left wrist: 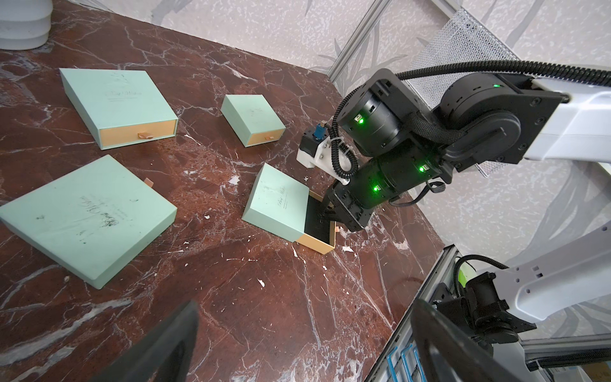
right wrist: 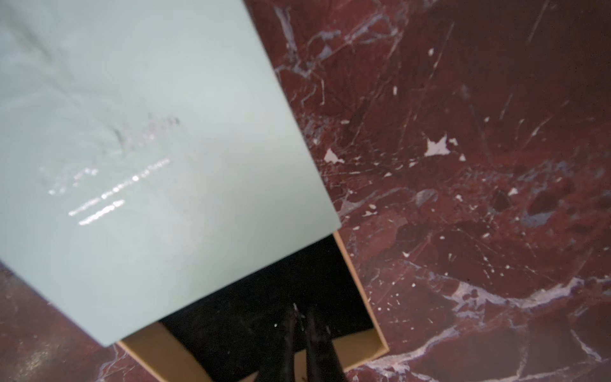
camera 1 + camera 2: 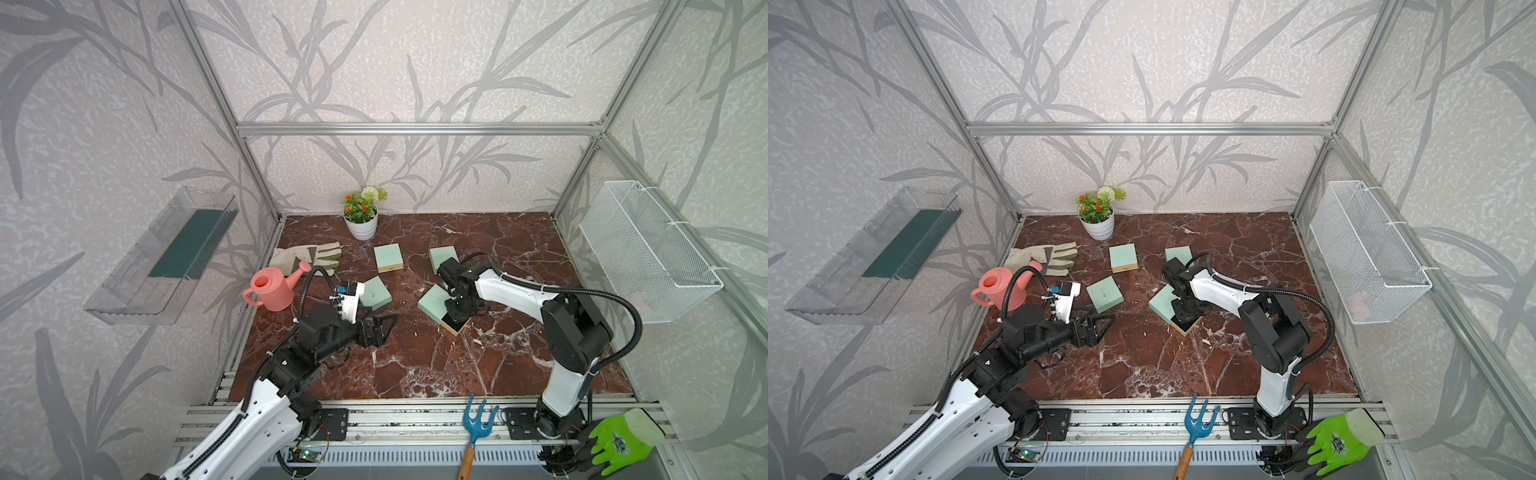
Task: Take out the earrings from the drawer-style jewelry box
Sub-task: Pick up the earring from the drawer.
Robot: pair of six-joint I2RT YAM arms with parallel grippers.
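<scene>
**A:** How much room was there around the open box?

**B:** Plenty toward the front. The jewelry box (image 3: 432, 301) lay near mid-table with its tan drawer (image 1: 315, 245) pulled part-way out. Bare marble table (image 3: 415, 370) ran from the drawer's edge to the front rail (image 3: 415, 415). Three closed mint boxes (image 3: 376, 293) lay behind it and toward the left arm's side (the nearest (image 3: 440, 254) just behind the right arm's wrist), and none touched it.

**A:** And the fingers?

**B:** The right gripper (image 2: 301, 317) reached down inside the drawer. Its fingers (image 2: 286, 334) were drawn almost together over the black lining. The earrings (image 2: 276, 325) showed only as tiny pale specks on that lining, just beside the fingertips. Whether one was pinched, I could not tell. The left gripper (image 3: 388, 330) hung above bare marble, spread wide and holding nothing.

**A:** The rest of the room?

**B:** The marble was red-brown, veined and chipped white in spots. A pink watering can (image 3: 270, 289), a pale work glove (image 3: 307, 257) and a potted plant (image 3: 360, 220) sat at the back left. A wire basket (image 3: 648, 253) hung on the right wall and a clear shelf (image 3: 162, 257) on the left. A blue hand fork (image 3: 478, 419) and a green glove (image 3: 619, 440) lay at the front rail. Leaf-patterned walls (image 3: 415, 62) closed three sides behind aluminium posts (image 3: 216, 83).
</scene>
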